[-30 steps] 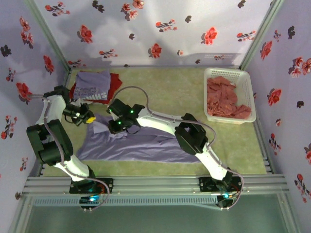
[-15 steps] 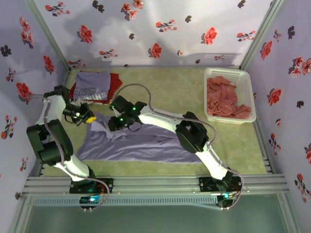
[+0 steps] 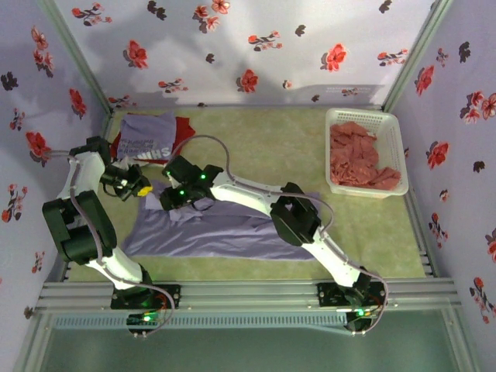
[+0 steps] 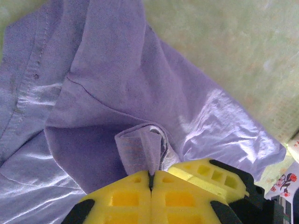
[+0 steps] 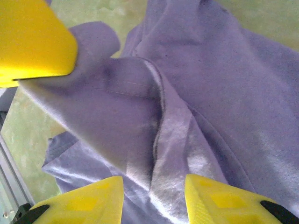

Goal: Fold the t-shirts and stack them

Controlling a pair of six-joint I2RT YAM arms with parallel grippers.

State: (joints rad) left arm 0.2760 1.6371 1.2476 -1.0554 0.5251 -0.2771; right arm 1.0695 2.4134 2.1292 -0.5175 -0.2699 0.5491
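Now | left gripper point(image 4: 150, 179) pinching lavender t-shirt point(image 4: 117, 84) edge fold | right gripper point(image 5: 152, 182) parted, seemingly loose astride it | bare table point(image 3: 271, 139) beyond

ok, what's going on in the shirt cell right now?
Both arms are on the lavender t-shirt spread on the table. The left end effector is shut, pinching its cloth; the right end effector is open, straddling a fold right beside it. A folded purple lettered t-shirt lies on a red one at far left. The white basket holds salmon-red shirts.
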